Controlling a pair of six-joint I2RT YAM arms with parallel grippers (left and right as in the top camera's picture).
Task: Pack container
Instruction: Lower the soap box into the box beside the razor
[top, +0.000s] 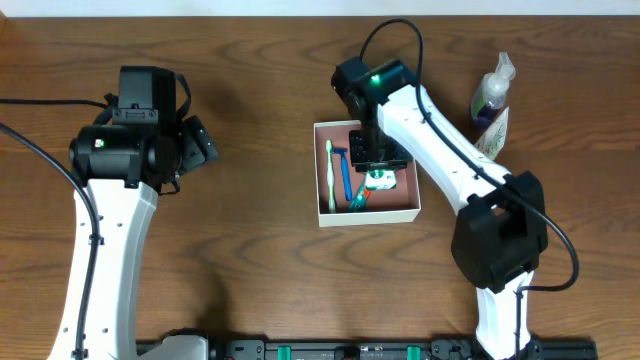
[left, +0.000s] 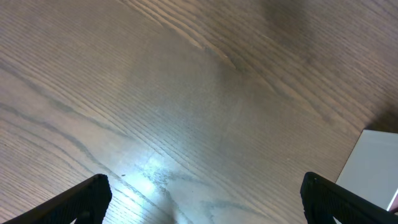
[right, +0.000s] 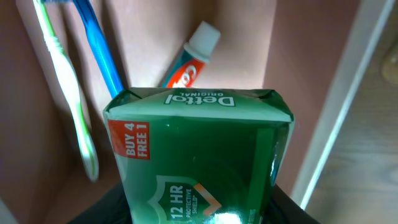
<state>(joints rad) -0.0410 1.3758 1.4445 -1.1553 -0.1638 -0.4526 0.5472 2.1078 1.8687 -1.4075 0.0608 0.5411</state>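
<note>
Spanning the view was the brown wood-grain tabletop, with the square, white-walled, pink-floored container right of centre. The left end effector stood wide and empty, well apart. The right end effector hung over the container, clamped on a green cardboard soap box above a green-and-white plastic toothbrush and a small red-and-white toothpaste tube. Step judged: placing. The next move called for lowering onto free floor, then releasing.

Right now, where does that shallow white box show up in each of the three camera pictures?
Overhead: the container sits just right of centre.
Left wrist: only a white piece of its wall shows, at the lower right edge.
Right wrist: its pinkish inside and white wall fill the picture behind the green soap box.
Shared landmark: the wooden table, visible beside the container in all three views.
</note>
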